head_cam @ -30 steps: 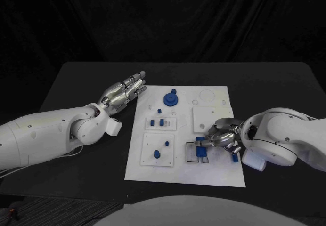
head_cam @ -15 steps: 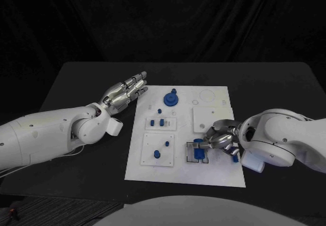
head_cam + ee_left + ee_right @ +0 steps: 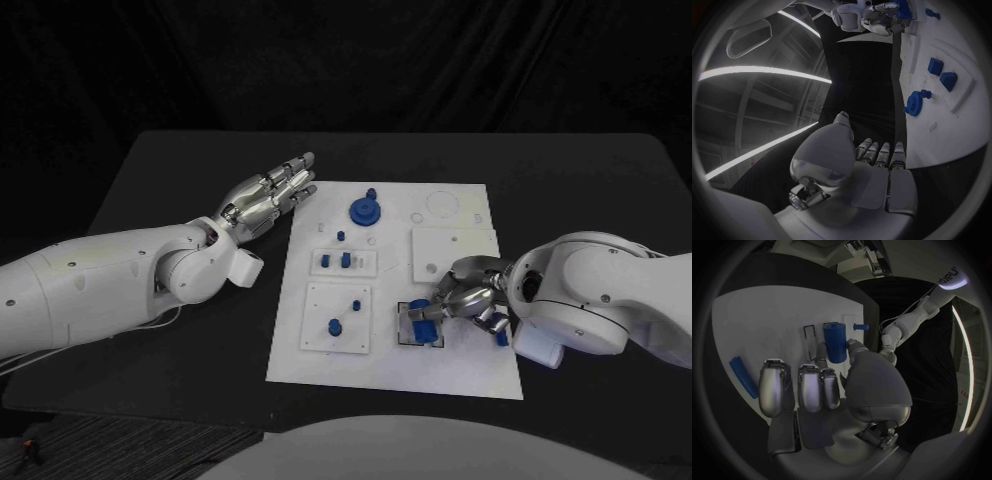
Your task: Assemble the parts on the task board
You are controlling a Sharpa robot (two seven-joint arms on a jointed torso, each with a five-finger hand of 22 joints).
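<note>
While the head view is taken first, the white task board (image 3: 392, 290) is seen lying in the middle of the black table (image 3: 173, 190). The left hand (image 3: 268, 194) is held flat beside the board's far left corner, its fingers stretched out and slightly apart, with nothing in it. The right hand (image 3: 472, 296) is lowered over the board near its right edge, toward the near right corner, and a blue cylinder (image 3: 423, 320) is pinched between its thumb and a finger, just over a dark-outlined slot. A blue disc part (image 3: 364, 210) is seated near the board's far edge, and small blue parts (image 3: 336, 261) are set in the raised plates along the left edge.

From the left wrist view, the left hand (image 3: 870, 165) is seen with fingers extended side by side, empty, and the disc part (image 3: 914, 103) is visible on the board (image 3: 954, 120).

From the right wrist view, the cylinder (image 3: 835, 342) is shown clamped at the right hand's (image 3: 826, 390) fingertips, lying lengthwise over the board (image 3: 761, 325), while a loose blue bar (image 3: 742, 376) lies flat on the board beside the fingers.
</note>
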